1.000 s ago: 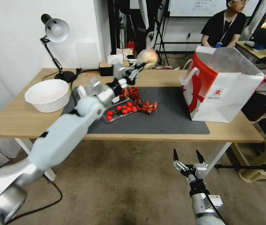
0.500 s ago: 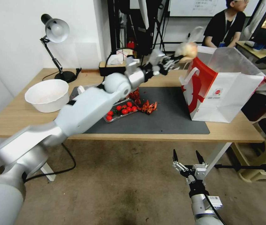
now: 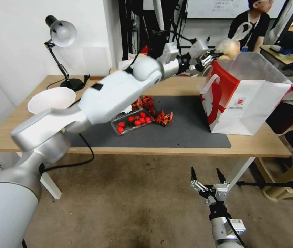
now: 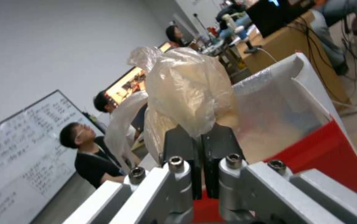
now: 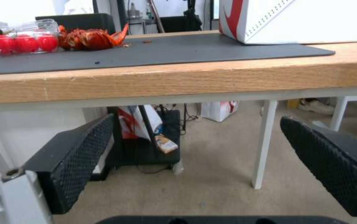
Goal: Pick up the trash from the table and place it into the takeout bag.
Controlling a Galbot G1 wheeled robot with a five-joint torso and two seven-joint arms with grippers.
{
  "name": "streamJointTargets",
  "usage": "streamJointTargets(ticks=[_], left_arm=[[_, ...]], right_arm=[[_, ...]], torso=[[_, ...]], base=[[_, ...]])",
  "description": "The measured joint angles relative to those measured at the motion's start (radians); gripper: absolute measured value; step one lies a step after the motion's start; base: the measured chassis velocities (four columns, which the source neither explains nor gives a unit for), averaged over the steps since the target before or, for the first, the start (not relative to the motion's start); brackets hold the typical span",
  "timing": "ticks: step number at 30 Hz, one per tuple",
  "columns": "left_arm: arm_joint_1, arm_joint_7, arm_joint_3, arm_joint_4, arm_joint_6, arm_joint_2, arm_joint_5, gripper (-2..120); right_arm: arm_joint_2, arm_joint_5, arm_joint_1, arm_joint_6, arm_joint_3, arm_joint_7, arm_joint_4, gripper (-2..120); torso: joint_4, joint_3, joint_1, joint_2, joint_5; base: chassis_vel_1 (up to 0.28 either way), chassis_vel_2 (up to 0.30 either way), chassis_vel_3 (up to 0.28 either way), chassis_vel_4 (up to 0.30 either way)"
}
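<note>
Thin clear bag with round tan bun (image 3: 227,47) hangs in the air at the rear corner of the takeout bag's open top, above its rim, pinched by the left gripper (image 3: 211,55); in the left wrist view the two dark fingers (image 4: 181,146) are pressed together on a fold of the bag's film, with the bun (image 4: 189,88) bulging beyond the tips. Takeout bag (image 3: 253,103), white with a red side panel, loop handles and a small round red logo, stands upright and open on the right part of the table (image 3: 25,131), its base partly on the dark grey mat (image 3: 187,127). On the mat, well apart from the paper bag, lies a clear clamshell box of red cherry tomatoes (image 3: 132,123), and just beside it a heap of red crayfish shells (image 3: 155,110). A large white bowl (image 3: 51,100) sits toward the table's left end, partly hidden by the outstretched left arm, and a desk lamp (image 3: 61,44) stands behind it. Below the table's front edge the right gripper (image 3: 206,176) hangs low over the floor, fingers spread wide apart and holding nothing
</note>
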Motion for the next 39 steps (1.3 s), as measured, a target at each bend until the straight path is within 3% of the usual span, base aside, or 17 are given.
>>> streamJointTargets(ticks=[6, 8, 9, 18, 24, 26, 28, 34, 38, 39], left_arm=[[-0.056, 0.112, 0.001, 0.057, 0.000, -0.066, 0.121, 1], [-0.065, 0.123, -0.001, 0.083, -0.006, -0.085, 0.161, 1], [-0.070, 0.126, -0.008, 0.138, -0.026, -0.117, 0.232, 1], [-0.061, 0.131, 0.000, 0.164, -0.046, -0.130, 0.240, 1], [-0.048, 0.132, -0.005, 0.163, -0.048, -0.132, 0.218, 17], [-0.036, 0.132, -0.014, 0.163, -0.048, -0.134, 0.212, 31], [-0.032, 0.132, -0.016, 0.164, -0.048, -0.134, 0.209, 34], [-0.010, 0.119, -0.029, 0.147, -0.045, -0.120, 0.195, 59], [-0.003, 0.110, -0.033, 0.134, -0.044, -0.110, 0.186, 68], [0.005, 0.097, -0.038, 0.118, -0.039, -0.100, 0.185, 78]], right_arm=[[0.004, -0.003, -0.004, 0.006, 0.001, -0.001, -0.002, 100], [0.004, -0.002, -0.006, 0.008, 0.005, -0.001, -0.003, 100], [0.003, -0.002, -0.009, 0.011, 0.008, -0.001, -0.006, 100], [-0.002, 0.002, -0.005, 0.013, 0.010, -0.003, -0.014, 100], [-0.005, 0.004, -0.002, 0.013, 0.007, -0.006, -0.014, 100], [-0.013, 0.007, -0.002, 0.014, 0.008, -0.006, -0.019, 100], [-0.017, 0.012, -0.001, 0.016, 0.009, -0.007, -0.022, 100], [-0.017, 0.022, 0.003, 0.019, 0.006, -0.011, -0.036, 100], [-0.016, 0.021, 0.003, 0.019, 0.002, -0.012, -0.037, 100], [-0.015, 0.021, 0.004, 0.019, 0.001, -0.012, -0.038, 100]], torso=[[-0.0001, 0.000, 0.000, 0.000, -0.0001], [-0.0002, 0.000, 0.000, 0.000, -0.0001], [0.0000, 0.000, 0.000, 0.000, -0.0001], [0.0001, 0.000, 0.000, 0.000, -0.0002], [-0.0001, 0.000, 0.000, 0.000, -0.0002], [0.0000, 0.000, 0.000, 0.000, -0.0003], [0.0000, 0.000, 0.000, 0.000, -0.0002], [-0.0001, 0.000, 0.000, 0.000, -0.0002], [-0.0001, 0.000, 0.000, 0.000, -0.0003], [-0.0001, 0.000, 0.000, 0.000, -0.0003]], base=[[0.000, 0.000, 0.000, 0.000], [0.000, 0.000, 0.000, 0.000], [0.000, 0.000, 0.000, 0.000], [0.000, 0.000, 0.000, 0.000], [0.000, 0.000, 0.000, 0.000], [0.000, 0.000, 0.000, 0.000], [0.000, 0.000, 0.000, 0.000], [0.000, 0.000, 0.000, 0.000], [0.000, 0.000, 0.000, 0.000], [0.000, 0.000, 0.000, 0.000]])
